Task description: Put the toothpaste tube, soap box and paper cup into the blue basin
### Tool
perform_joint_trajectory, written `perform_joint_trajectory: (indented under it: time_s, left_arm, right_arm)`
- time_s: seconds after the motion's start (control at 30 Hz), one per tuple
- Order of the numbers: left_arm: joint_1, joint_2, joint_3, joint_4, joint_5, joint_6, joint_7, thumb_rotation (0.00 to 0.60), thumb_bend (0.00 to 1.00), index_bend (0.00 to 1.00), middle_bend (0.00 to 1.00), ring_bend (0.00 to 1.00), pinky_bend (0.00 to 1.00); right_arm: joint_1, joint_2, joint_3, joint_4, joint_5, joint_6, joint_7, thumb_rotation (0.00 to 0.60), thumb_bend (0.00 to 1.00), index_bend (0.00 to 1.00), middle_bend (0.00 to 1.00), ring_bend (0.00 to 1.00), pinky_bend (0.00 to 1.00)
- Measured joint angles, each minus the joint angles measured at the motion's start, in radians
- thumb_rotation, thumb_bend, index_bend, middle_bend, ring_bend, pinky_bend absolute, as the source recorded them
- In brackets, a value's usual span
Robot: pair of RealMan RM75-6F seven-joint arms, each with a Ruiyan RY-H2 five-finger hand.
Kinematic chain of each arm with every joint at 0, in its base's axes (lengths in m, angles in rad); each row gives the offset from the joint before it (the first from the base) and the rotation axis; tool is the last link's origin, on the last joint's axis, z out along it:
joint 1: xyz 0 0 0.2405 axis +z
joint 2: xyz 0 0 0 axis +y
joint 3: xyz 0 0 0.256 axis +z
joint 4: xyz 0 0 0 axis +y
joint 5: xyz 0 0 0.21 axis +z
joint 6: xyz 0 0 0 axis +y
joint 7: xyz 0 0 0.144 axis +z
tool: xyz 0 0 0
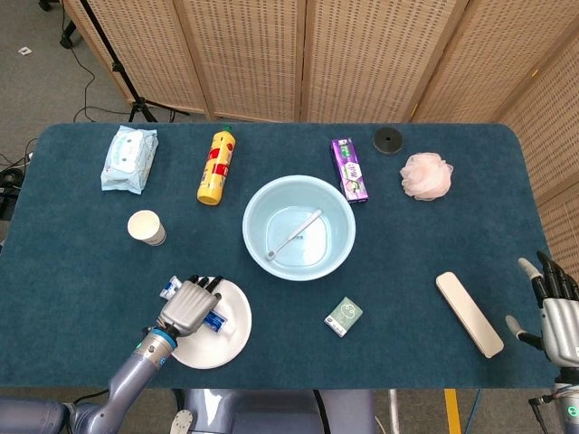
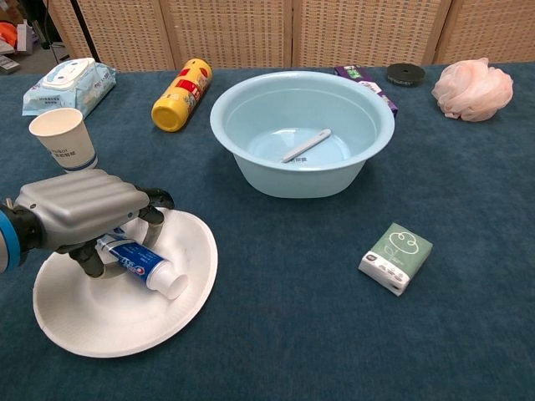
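The toothpaste tube [image 2: 142, 266], its blue label's writing unreadable, lay in the white plate [image 2: 109, 317] at the blue basin's [image 2: 251, 171] 8 o'clock, cap toward 4 o'clock. The left hand [image 2: 79, 213] sat palm-down, fingers curled around it. The right hand [image 1: 556, 307] hovered with fingers apart, holding nothing.

Pale blue basin [image 2: 368, 142]; white plate [image 2: 100, 322]; dark blue tablecloth [image 2: 468, 251].

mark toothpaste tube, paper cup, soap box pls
toothpaste tube [image 2: 144, 265]: chest view, blue body near the cap.
paper cup [image 2: 65, 139]: chest view, side wall.
soap box [image 2: 396, 257]: chest view, green top face.
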Motion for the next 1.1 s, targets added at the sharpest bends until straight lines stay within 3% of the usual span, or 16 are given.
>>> perform_joint_trajectory:
  time_s: [0.27,0.5,1.1]
  left_arm:
    - [0.027,-0.042,0.005,0.050,0.108,0.074,-0.023,0.600,0.39,0.77,0.47,0.45,0.41]
    - [0.034,-0.030,-0.006,0.042,0.144,0.093,-0.039,0.600,0.40,0.79,0.49,0.46,0.42]
    - [-0.005,0.153,-0.114,-0.143,0.168,0.117,-0.026,0.600,0.40,0.82,0.51,0.48,0.43]
  right_arm:
    - [0.000,0.000,0.003,0.001,0.002,0.001,0.004,0.600,0.26,0.11,0.00,0.00,0.11]
    - [0.001,-0.003,0.006,-0.004,0.005,-0.001,-0.004,0.600,0.26,0.11,0.00,0.00,0.11]
    - [-0.001,-0.003,0.008,-0.002,0.003,0.004,0.002,0.600,0.26,0.11,0.00,0.00,0.11]
